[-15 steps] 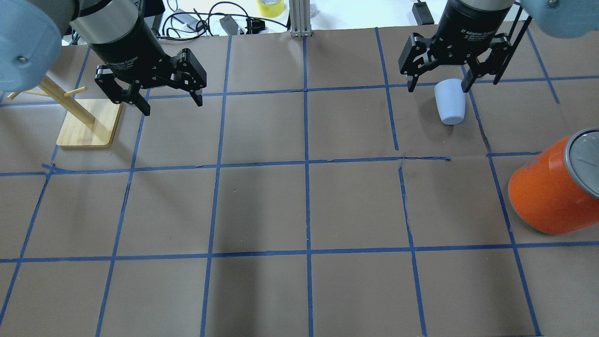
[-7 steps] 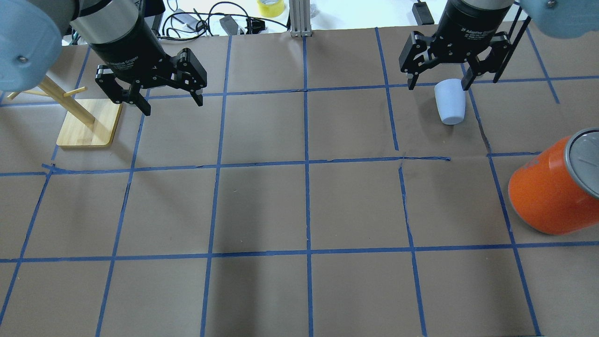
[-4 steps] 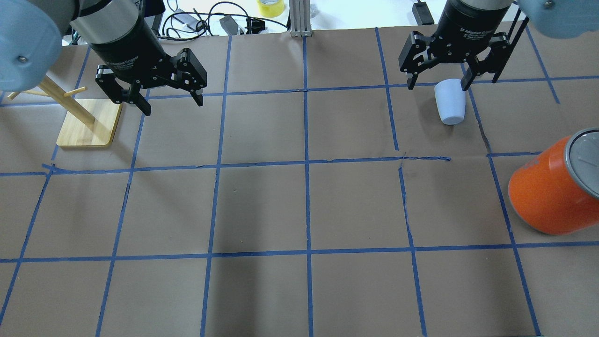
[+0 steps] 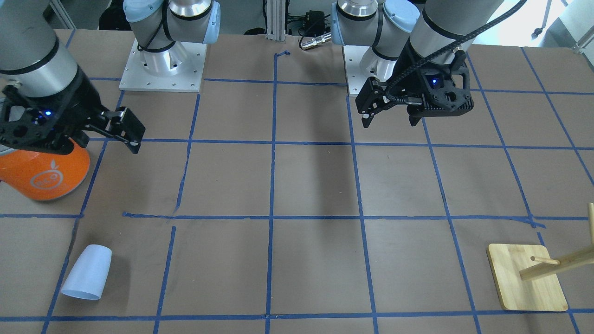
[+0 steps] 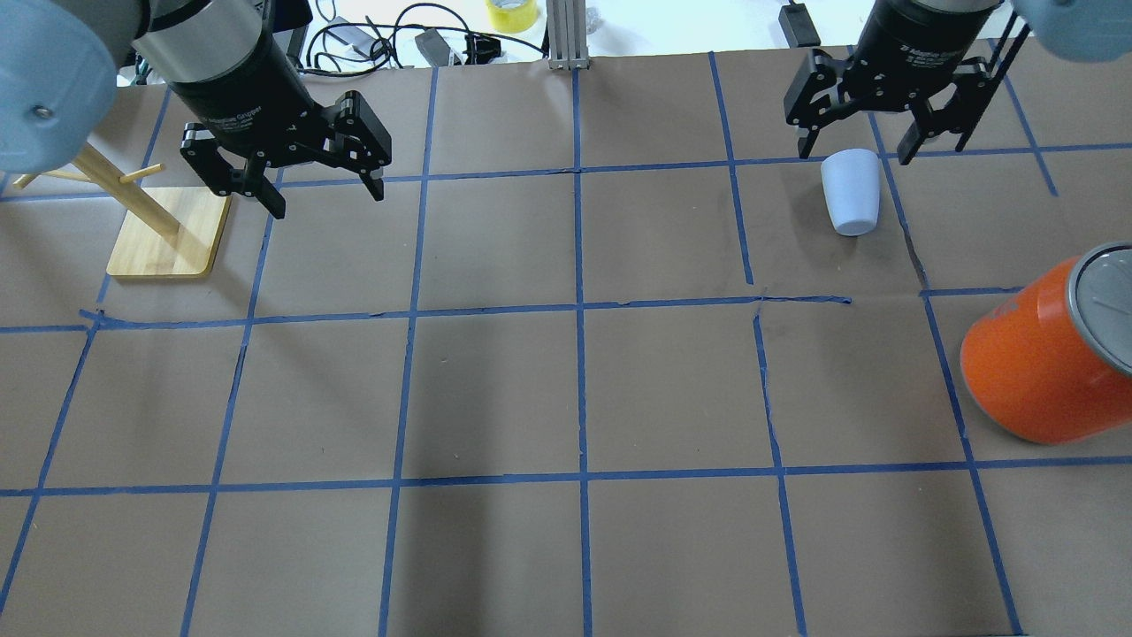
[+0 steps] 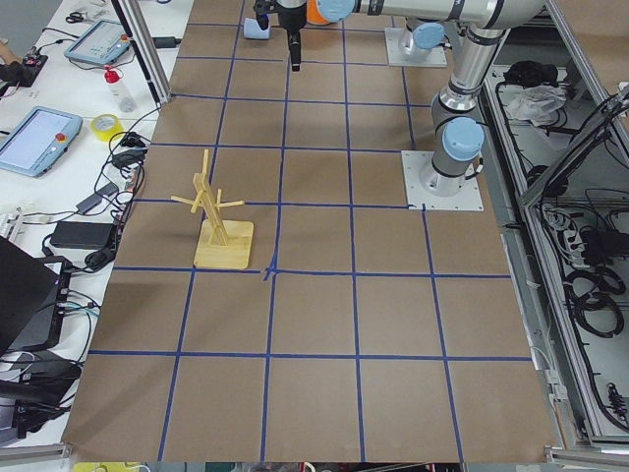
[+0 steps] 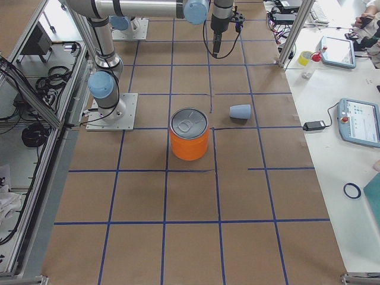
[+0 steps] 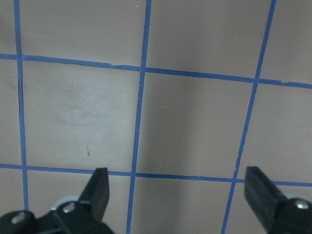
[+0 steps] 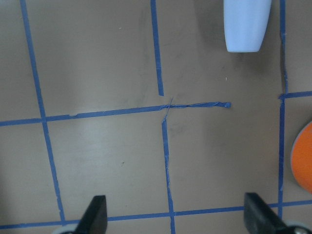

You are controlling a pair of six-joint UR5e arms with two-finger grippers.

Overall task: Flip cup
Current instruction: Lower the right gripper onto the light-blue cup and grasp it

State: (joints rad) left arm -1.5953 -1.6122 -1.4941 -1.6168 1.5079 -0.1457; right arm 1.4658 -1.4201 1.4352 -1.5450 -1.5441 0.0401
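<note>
Overhead exterior: right gripper wide open, empty, shifted farther beyond cup; cup unmoved, on its side. Left gripper unchanged, open, empty.

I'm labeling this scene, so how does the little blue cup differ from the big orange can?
The cup is small and pale lavender-blue; the can is orange and far larger. The cup lies on its side, while the can stands upright. The can has a metal lid on top; the cup has none. Both rest on the table, ungripped.
</note>
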